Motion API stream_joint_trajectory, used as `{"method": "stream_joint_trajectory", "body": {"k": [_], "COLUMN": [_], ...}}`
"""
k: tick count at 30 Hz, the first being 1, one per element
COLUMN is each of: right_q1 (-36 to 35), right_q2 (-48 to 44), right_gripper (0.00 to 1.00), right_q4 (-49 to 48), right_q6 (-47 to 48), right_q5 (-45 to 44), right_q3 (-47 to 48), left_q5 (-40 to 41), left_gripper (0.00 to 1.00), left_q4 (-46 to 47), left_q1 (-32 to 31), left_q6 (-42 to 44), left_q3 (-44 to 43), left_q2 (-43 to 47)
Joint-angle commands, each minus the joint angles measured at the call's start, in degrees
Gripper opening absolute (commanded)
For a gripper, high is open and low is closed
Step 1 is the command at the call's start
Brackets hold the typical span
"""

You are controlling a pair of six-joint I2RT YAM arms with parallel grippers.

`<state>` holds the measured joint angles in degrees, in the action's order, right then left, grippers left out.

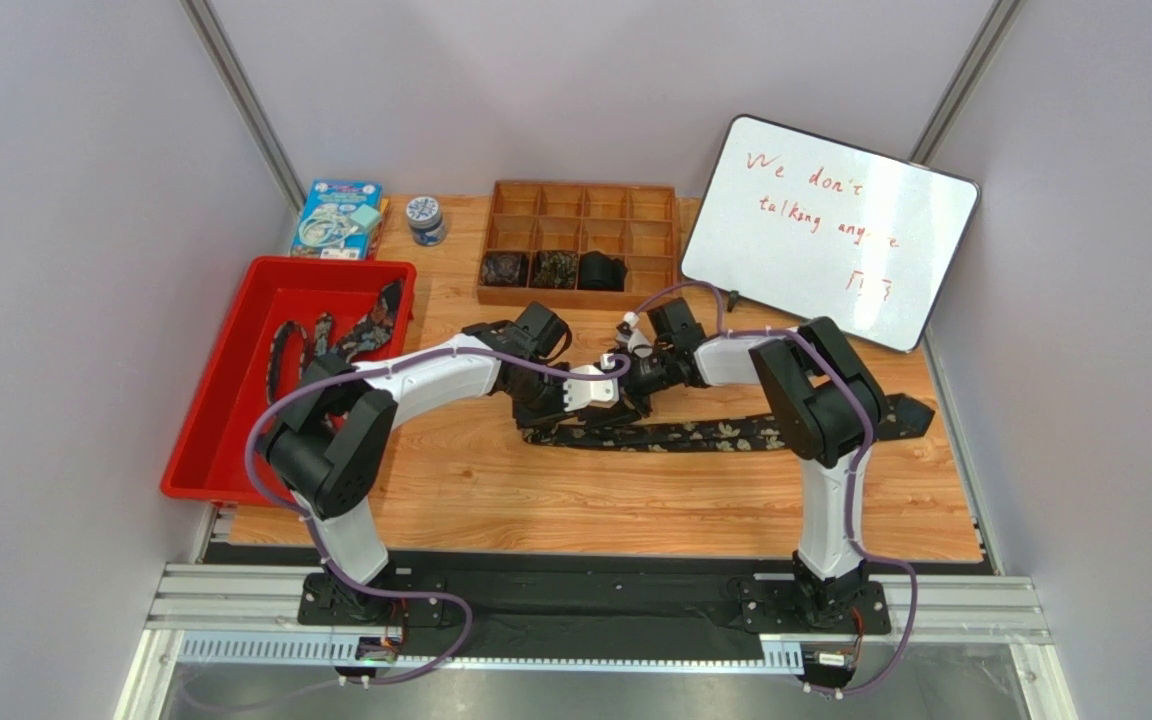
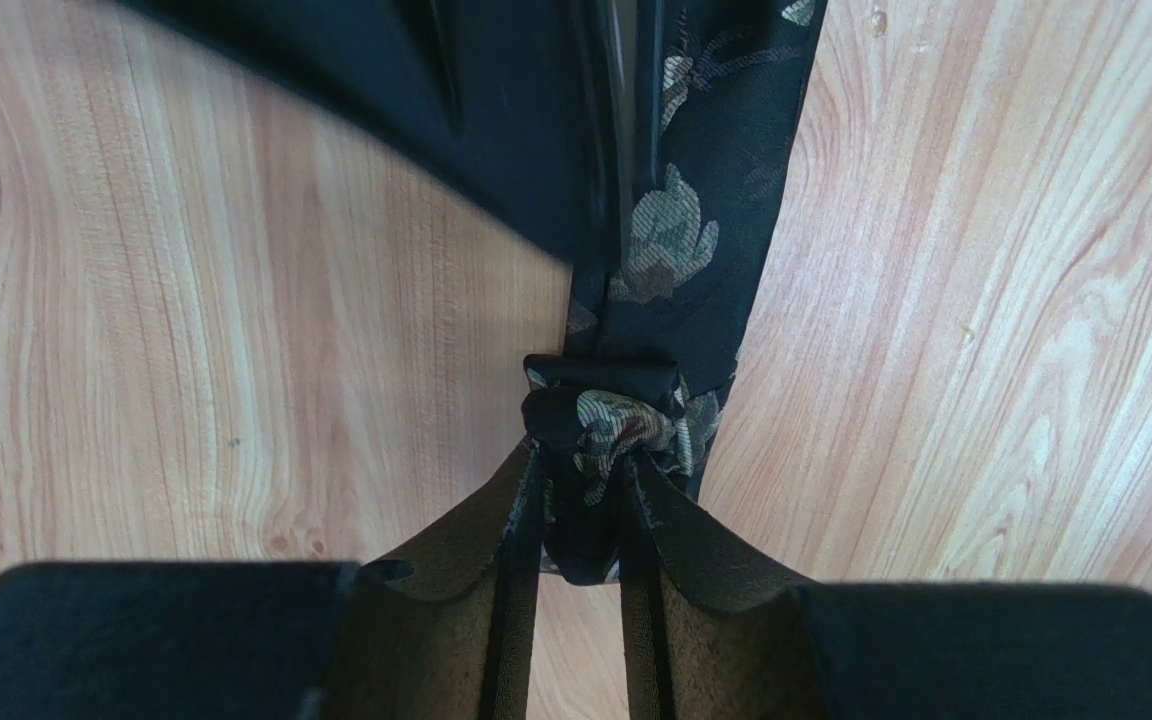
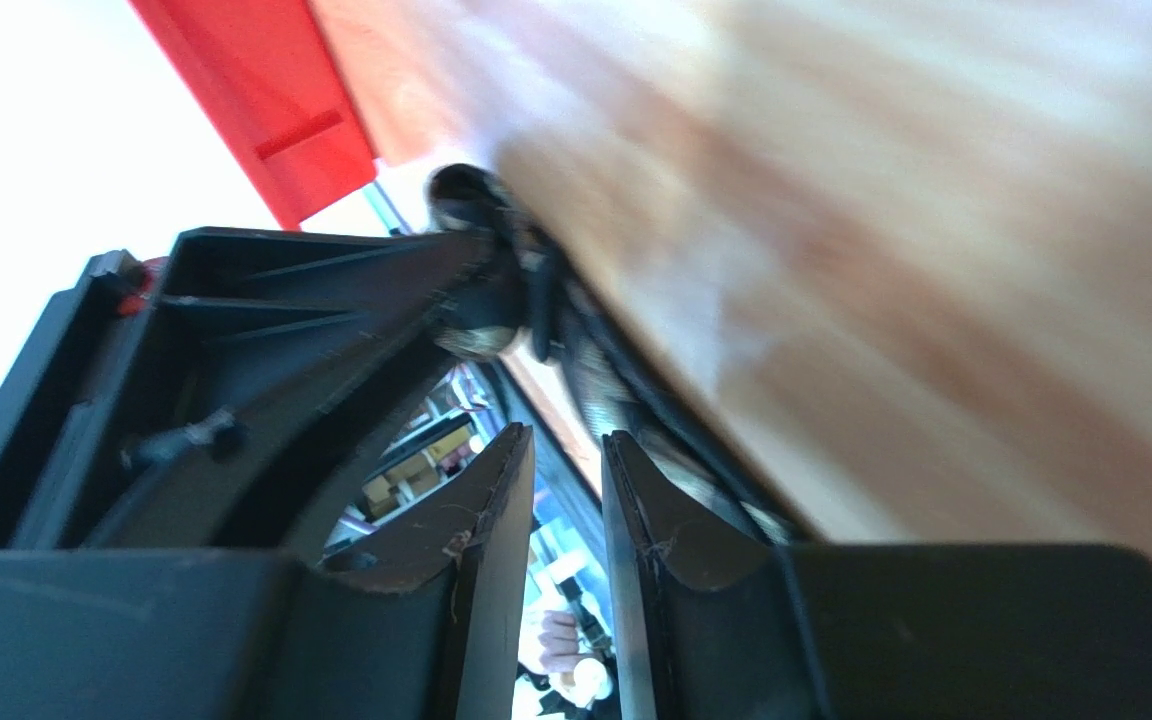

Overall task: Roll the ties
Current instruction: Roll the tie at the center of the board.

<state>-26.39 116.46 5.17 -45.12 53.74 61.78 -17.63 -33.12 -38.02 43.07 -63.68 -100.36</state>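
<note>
A dark floral tie (image 1: 695, 435) lies stretched across the middle of the wooden table (image 1: 447, 495). My left gripper (image 1: 597, 396) is at its left part. In the left wrist view this gripper (image 2: 585, 458) is shut on a small bunched coil (image 2: 608, 428) at the end of the tie (image 2: 687, 225), which runs away from the fingers over the wood. My right gripper (image 1: 633, 375) hovers just beside the left one. In the right wrist view its jaws (image 3: 567, 438) stand a little apart with nothing between them.
A red tray (image 1: 222, 405) at the left holds more ties (image 1: 330, 333). A wooden compartment box (image 1: 582, 210) at the back holds three rolled ties (image 1: 552, 270). A whiteboard (image 1: 830, 225) leans at the back right. A blue box (image 1: 336, 219) and a small jar (image 1: 425, 219) stand at the back left.
</note>
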Motion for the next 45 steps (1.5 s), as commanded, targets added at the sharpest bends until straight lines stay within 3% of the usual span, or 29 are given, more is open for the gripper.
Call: {"method": "stream_joint_trajectory", "body": {"k": [1, 7, 23, 26, 27, 29, 36, 37, 38, 39, 41, 45], "right_q1": [-3.5, -5.3, -6.6, -7.4, -7.7, -7.8, -7.7, -7.5, -7.5, -7.6, -7.6, -7.7], "right_q2": [-1.0, 2.5, 4.9, 5.2, 5.3, 5.4, 4.4, 4.0, 3.9, 3.9, 3.6, 3.5], "right_gripper": [0.3, 0.38, 0.38, 0.27, 0.16, 0.01, 0.0, 0.0, 0.0, 0.0, 0.0, 0.0], "right_q4": [-6.8, -9.8, -19.1, -18.1, -17.8, -15.4, -11.0, -11.1, -11.0, -11.1, -11.3, -11.6], "right_q6": [-7.3, -11.6, -19.6, -18.8, -18.1, -16.8, -12.8, -12.6, -12.6, -12.5, -12.5, -12.6], "right_q5": [1.1, -0.4, -1.8, -1.8, -1.7, -1.8, -3.3, -3.5, -3.6, -3.6, -3.6, -3.7], "right_q3": [1.9, 3.3, 2.1, 2.4, 2.5, 3.0, 3.2, 3.0, 3.1, 3.1, 3.0, 3.0], "left_q5": [-0.5, -0.9, -2.1, -2.0, -2.0, -1.5, -7.3, -9.8, -10.8, -11.5, -12.2, -9.9], "left_gripper": [0.29, 0.29, 0.29, 0.3, 0.31, 0.38, 0.66, 0.81, 0.84, 0.93, 0.99, 0.99], "left_q4": [1.6, 2.9, 4.3, 4.6, 4.7, 4.7, -1.8, -2.7, -4.6, -5.4, -5.9, -4.7], "left_q1": [-0.3, -0.4, -0.6, -0.5, -0.5, -0.4, 4.4, 5.4, 6.9, 7.2, 7.2, 5.3], "left_q6": [-0.3, 0.1, 1.3, 0.8, 0.5, 0.0, 0.6, 1.5, 2.0, 2.5, 3.3, 2.4], "left_q3": [1.5, 2.9, 6.0, 5.9, 5.8, 5.8, 4.7, 4.3, 4.1, 4.0, 4.4, 4.0], "left_q2": [0.2, 1.8, 4.6, 4.4, 4.4, 4.5, 10.1, 10.9, 11.5, 12.6, 13.2, 10.5]}}
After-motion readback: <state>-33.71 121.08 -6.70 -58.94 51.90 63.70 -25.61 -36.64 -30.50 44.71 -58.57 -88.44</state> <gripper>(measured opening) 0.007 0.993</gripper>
